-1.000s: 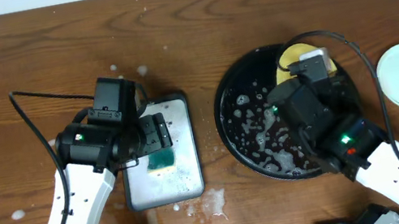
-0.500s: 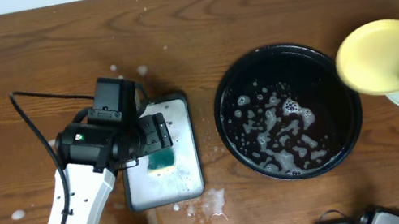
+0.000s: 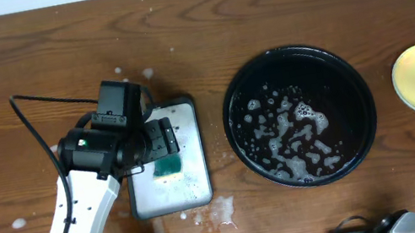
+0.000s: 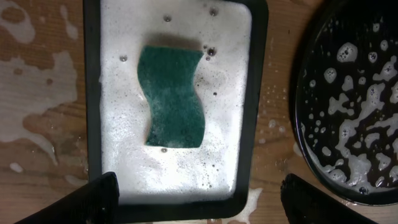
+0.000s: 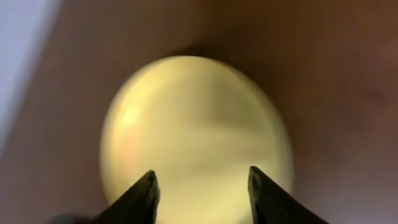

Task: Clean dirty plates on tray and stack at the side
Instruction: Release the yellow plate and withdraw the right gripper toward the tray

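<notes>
On your wooden table (image 3: pixel 274 10), the black tray (image 3: pixel 340 80) sits off to the right of your left gripper (image 4: pixel 199 186), holding only suds. That gripper's jaws stand wide apart, gripping nothing, above the near edge of the foamy white tray (image 4: pixel 258 93). Your right gripper (image 5: pixel 201 180) has its jaws parted too. The yellow plate (image 5: pixel 196 124), blurred, lies just beyond them, apart from the black tray. The green sponge (image 4: pixel 175 96) lies straight ahead of the left jaws, centred between them.
</notes>
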Tool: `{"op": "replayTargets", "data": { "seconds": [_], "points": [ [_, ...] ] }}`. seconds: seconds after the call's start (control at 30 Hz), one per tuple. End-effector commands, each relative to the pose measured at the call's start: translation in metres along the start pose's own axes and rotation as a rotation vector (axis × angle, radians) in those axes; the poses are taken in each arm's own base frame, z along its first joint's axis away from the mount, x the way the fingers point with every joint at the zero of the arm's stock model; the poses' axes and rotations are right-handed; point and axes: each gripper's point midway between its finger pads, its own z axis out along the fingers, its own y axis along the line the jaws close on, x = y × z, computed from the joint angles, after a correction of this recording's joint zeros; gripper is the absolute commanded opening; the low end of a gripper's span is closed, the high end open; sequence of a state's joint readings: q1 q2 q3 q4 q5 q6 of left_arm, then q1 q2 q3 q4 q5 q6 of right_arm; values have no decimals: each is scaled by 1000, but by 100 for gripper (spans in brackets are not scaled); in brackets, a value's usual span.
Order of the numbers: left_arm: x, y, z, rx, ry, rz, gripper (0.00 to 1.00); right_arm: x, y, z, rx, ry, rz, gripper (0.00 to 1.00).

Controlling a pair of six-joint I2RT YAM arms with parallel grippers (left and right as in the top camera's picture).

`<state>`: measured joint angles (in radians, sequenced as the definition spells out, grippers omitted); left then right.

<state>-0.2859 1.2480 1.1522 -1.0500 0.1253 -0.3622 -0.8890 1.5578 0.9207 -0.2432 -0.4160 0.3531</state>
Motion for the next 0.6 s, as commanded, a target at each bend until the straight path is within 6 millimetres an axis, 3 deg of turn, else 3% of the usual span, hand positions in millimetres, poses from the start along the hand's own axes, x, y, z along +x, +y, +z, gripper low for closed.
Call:
{"op": "replayTargets", "data": {
  "seconds": [0.0,0.13,0.17,0.3,0.33,0.37,0.4,0.53,0.57],
  "points": [
    [-2,0,-3,0,-7,6,84,5,101,-36,-381,53,-84,44],
    [-2,0,-3,0,-7,5,84,45,177,-85,-565,116,-219,41],
    [-2,0,-3,0,-7,6,84,64,200,-104,-613,130,-289,41],
    [-2,0,-3,0,-7,5,84,129,256,-176,-799,153,-541,45],
    [-2,0,-3,0,-7,6,84,143,265,-195,-840,154,-590,47],
    [-2,0,-3,0,-7,6,84,163,273,-221,-895,150,-653,63],
    [-2,0,-3,0,-7,6,84,177,275,-239,-924,148,-687,99],
    [-2,0,-3,0,-7,6,84,231,269,-320,-1150,238,-794,99],
    [-2,0,-3,0,-7,6,84,237,266,-333,-1186,234,-814,99]
  ]
}}
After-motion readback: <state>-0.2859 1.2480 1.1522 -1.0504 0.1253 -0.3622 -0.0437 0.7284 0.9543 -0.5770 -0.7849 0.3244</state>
